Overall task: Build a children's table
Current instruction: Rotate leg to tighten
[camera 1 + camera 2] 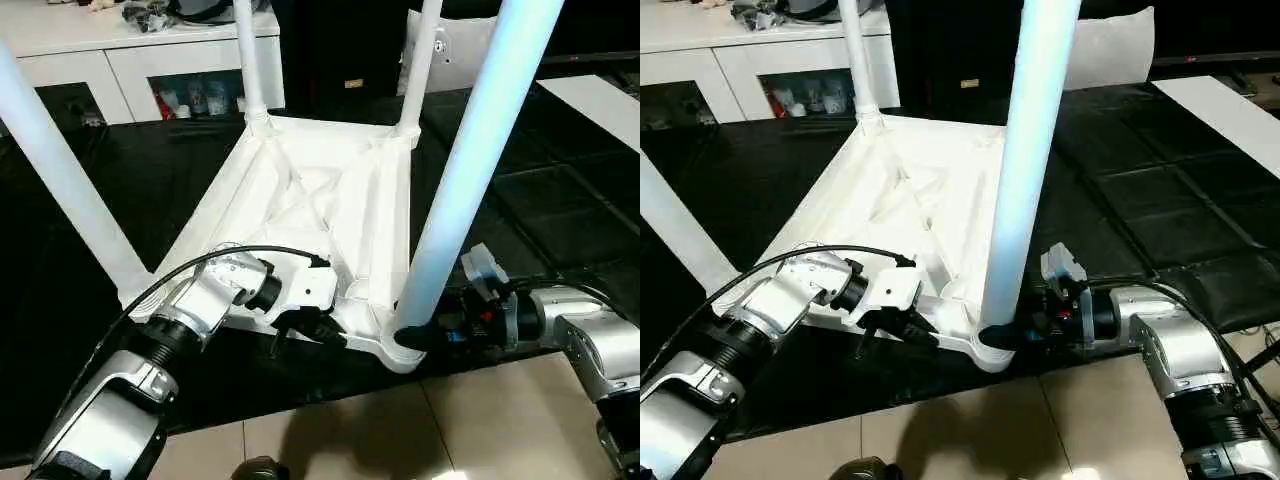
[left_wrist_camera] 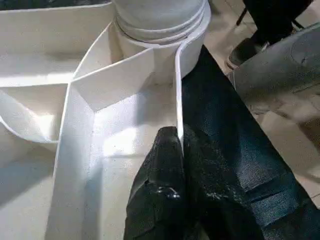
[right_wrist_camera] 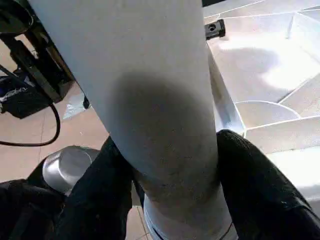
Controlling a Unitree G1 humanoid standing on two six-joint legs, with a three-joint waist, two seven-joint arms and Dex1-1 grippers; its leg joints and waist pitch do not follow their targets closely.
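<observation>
The children's table lies upside down on the black mat, its white ribbed top facing up and all four legs standing in the corner sockets. My left gripper is at the near edge, shut on the top's thin rim just beside the near right socket. The near right leg rises tall and tilts slightly. My right gripper holds this leg at its base, one black finger on each side, pressed against it. The other legs stand at the far left, far right and near left.
A white cabinet with clutter on it stands at the back left. The black mat spreads to the right, with a white sheet at its far right. Beige tile floor lies in front. A person's dark shoe is nearby.
</observation>
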